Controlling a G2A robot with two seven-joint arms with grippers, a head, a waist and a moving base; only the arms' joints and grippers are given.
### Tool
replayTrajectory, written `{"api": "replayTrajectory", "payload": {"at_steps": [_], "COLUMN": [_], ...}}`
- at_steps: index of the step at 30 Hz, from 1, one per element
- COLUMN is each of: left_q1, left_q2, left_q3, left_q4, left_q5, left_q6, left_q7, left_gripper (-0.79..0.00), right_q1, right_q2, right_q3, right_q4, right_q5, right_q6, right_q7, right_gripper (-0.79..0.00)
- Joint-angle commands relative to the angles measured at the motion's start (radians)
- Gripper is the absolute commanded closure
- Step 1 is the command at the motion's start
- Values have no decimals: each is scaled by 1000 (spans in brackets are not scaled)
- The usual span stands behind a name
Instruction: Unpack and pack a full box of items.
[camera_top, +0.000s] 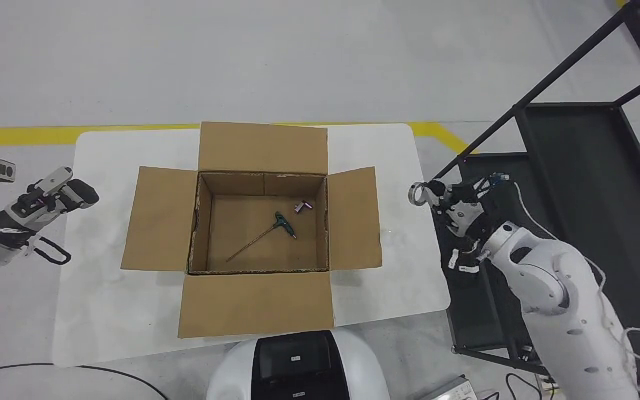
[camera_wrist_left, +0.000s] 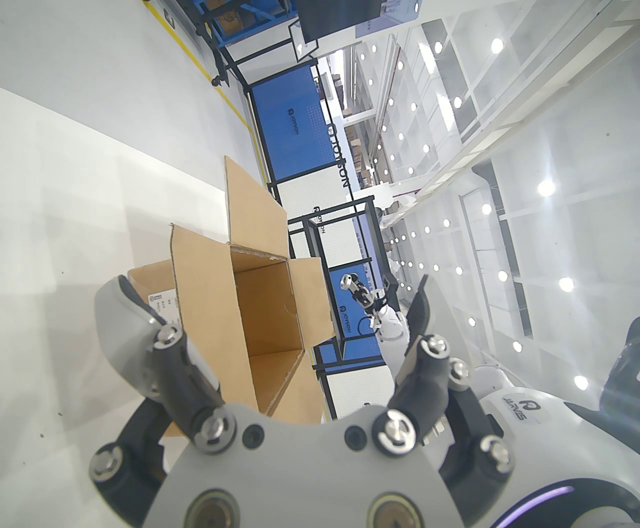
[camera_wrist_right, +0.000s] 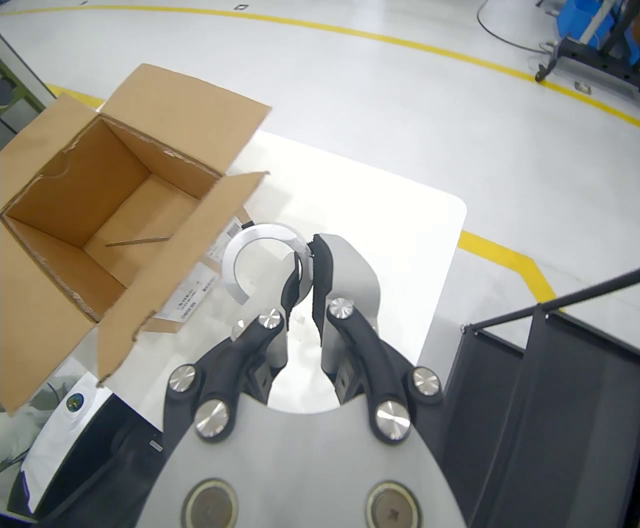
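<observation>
Right pincer (camera_wrist_right: 304, 272) clamped on rim of split metal ring (camera_wrist_right: 235, 255); rim grip suits thin band. Ring held in air at table's (camera_top: 400, 150) right edge, near black rack (camera_top: 575, 140); probably unpacked item awaiting set-down. Left pincer (camera_wrist_left: 272, 300) spread wide, empty, off table's left edge, facing box (camera_top: 160, 218); seemingly parked clear of work. Box mid-table, four flaps folded out for reach; on its floor: hex key (camera_top: 262, 238), small part (camera_top: 305, 206); unpacking looks unfinished.

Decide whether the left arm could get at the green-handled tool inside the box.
Probably yes: the left pincer is open and empty, the box stands open, and nothing covers the green-handled tool on its floor.
</observation>
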Motion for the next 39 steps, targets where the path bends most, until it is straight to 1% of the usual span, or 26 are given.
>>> {"api": "replayTrajectory", "payload": {"at_steps": [1,4,6,9,10,13,22,30,31,32,33,37,39], "left_q1": [0,0,0,0,0,0,0,0,0,0,0,0,0], "left_q2": [0,0,0,0,0,0,0,0,0,0,0,0,0], "left_q3": [0,0,0,0,0,0,0,0,0,0,0,0,0], "left_q4": [0,0,0,0,0,0,0,0,0,0,0,0,0], "left_q5": [0,0,0,0,0,0,0,0,0,0,0,0,0], "left_q6": [0,0,0,0,0,0,0,0,0,0,0,0,0], "left_q7": [0,0,0,0,0,0,0,0,0,0,0,0,0], "left_gripper": [-785,-785,-785,-785,-785,-785,-785,-785,-785,-785,-785,-785,-785], "right_q1": [32,93,139,204,222,281,398,467,473,478,484,481,471], "right_q2": [-2,-7,-13,-26,-32,-46,-87,-125,-130,-134,-138,-145,-145], "right_q3": [-60,-177,-264,-393,-432,-523,-723,-849,-863,-875,-887,-912,-905], "right_q4": [-34,-62,-64,-39,-29,-8,61,122,127,131,135,136,124], "right_q5": [-40,-123,-211,-302,-311,-370,-490,-545,-545,-546,-544,-544,-529], "right_q6": [21,48,84,139,155,201,279,327,329,327,318,275,259], "right_q7": [33,82,110,124,124,141,198,215,216,217,213,180,165], "right_gripper": [0,0,0,0,0,0,0,0,-225,-631,-785,-785,-785]}}
